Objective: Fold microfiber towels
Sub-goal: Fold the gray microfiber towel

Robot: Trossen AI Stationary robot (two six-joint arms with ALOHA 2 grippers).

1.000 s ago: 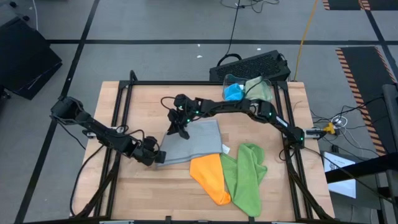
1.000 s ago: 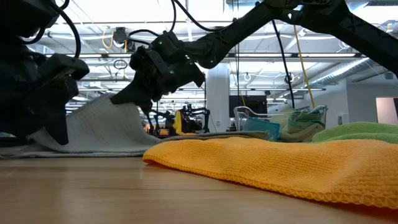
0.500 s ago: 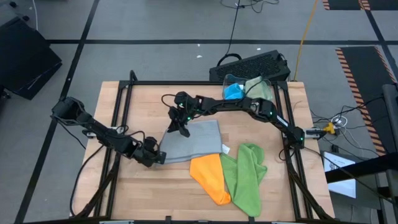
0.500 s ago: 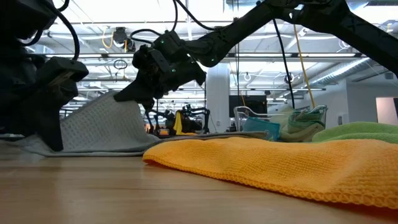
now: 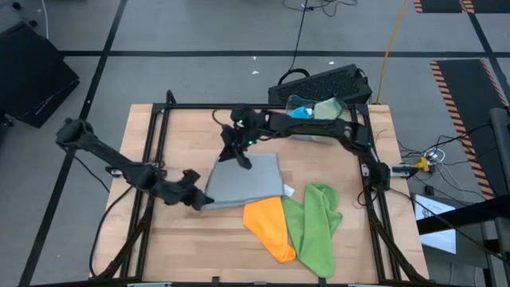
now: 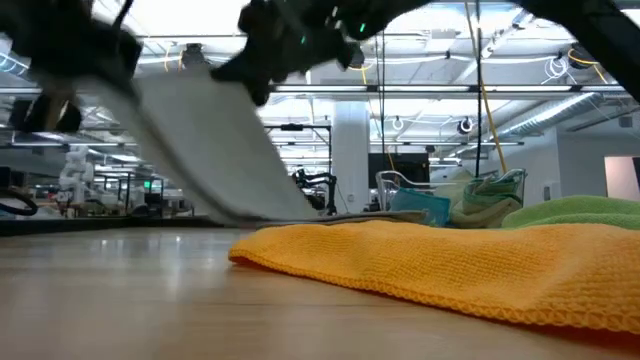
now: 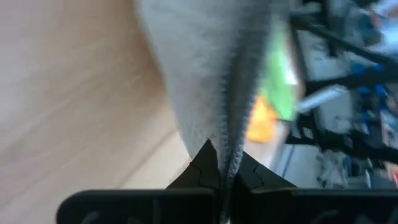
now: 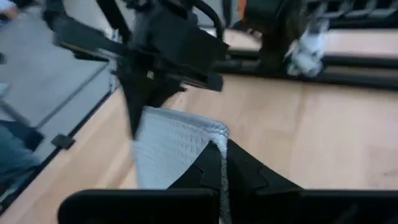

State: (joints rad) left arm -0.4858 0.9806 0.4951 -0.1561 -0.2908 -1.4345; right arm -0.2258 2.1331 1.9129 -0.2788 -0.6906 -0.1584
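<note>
A grey microfiber towel lies mid-table with its left side raised; in the low view the grey towel slants up from the table toward the left. My left gripper is shut on its near left corner, my right gripper on its far left corner. An orange towel and a lime green towel lie crumpled near the front. A blue towel and a sage green towel sit in a clear bin at the back. My left gripper pinches the grey towel's hemmed edge at the near left corner between its two fingers, coming from the table's left and slanting down. The cloth stretches away from the fingers, off the table here. Whether it has one layer or several, I cannot tell. My right gripper pinches the grey towel's far left corner between its two fingertips, reaching in from the table's right and slanting down. That corner is lifted clear, and the cloth runs down from it to the part lying on the table.
The clear bin stands at the far edge, with a dark case behind it. The orange towel fills the low view's foreground. Bare wood lies left of the grey towel. A black frame borders the table.
Both grippers have gone up, carrying the grey towel's left edge with them. That edge has come off the table and the cloth now slants up, while its right part has stayed lying on the wood by the orange towel.
</note>
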